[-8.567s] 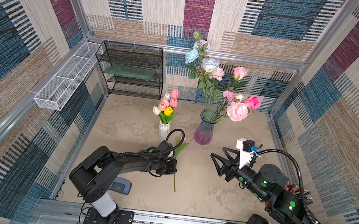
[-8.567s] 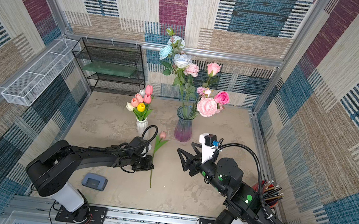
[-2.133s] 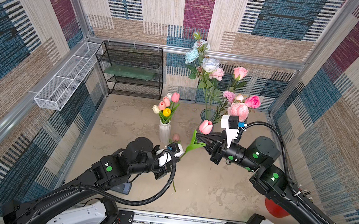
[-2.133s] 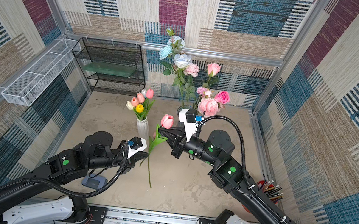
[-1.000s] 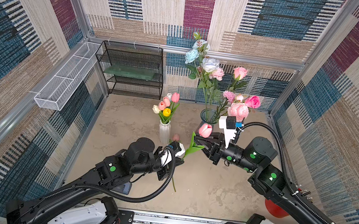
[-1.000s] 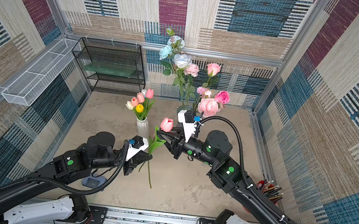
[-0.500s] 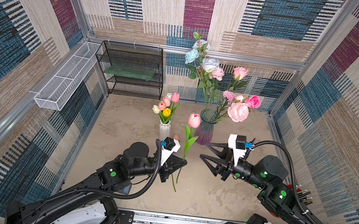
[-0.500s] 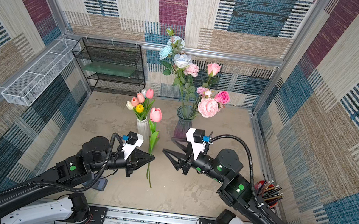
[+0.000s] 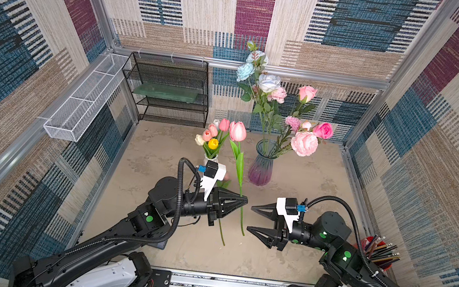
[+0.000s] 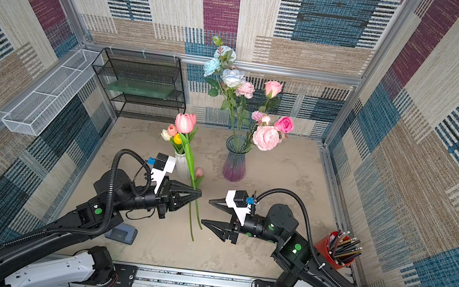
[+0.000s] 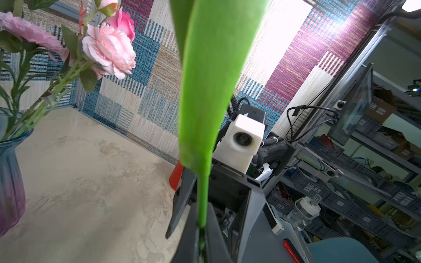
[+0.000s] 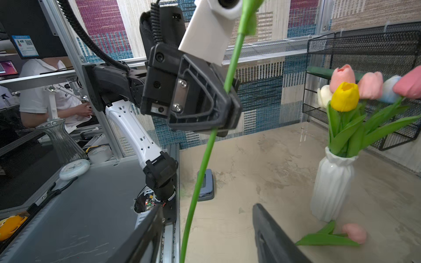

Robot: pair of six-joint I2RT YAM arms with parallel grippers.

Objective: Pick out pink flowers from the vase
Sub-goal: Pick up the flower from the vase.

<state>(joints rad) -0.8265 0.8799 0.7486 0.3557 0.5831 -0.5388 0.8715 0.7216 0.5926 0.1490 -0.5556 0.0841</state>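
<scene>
My left gripper [image 9: 245,201] [image 10: 200,193] [image 11: 201,227] is shut on the green stem [image 11: 202,200] of a pink tulip [image 9: 237,131] [image 10: 185,123] and holds it nearly upright above the table. My right gripper [image 9: 250,218] [image 10: 206,211] [image 12: 207,208] faces it, open, with the stem's lower part [image 12: 193,205] hanging just in front of its fingertips, untouched. The purple glass vase [image 9: 261,167] [image 10: 234,163] holds a pink peony [image 9: 303,143], pink roses [image 9: 323,130] and a carnation [image 9: 292,122] among pale blue and white roses. Another pink tulip [image 10: 199,172] [image 12: 354,232] lies on the table.
A white vase [image 10: 180,161] [image 12: 332,182] of mixed tulips stands just behind my left wrist. A black wire shelf [image 9: 168,89] and a white wire basket [image 9: 80,100] are at the back left. At the right there is a red pencil cup [image 9: 378,253]. A grey device [image 10: 122,233] lies front left.
My right gripper has let go of the tulip's stem, opened wide and drawn back to the right. The left gripper now holds the tulip alone and has swung it upright.
</scene>
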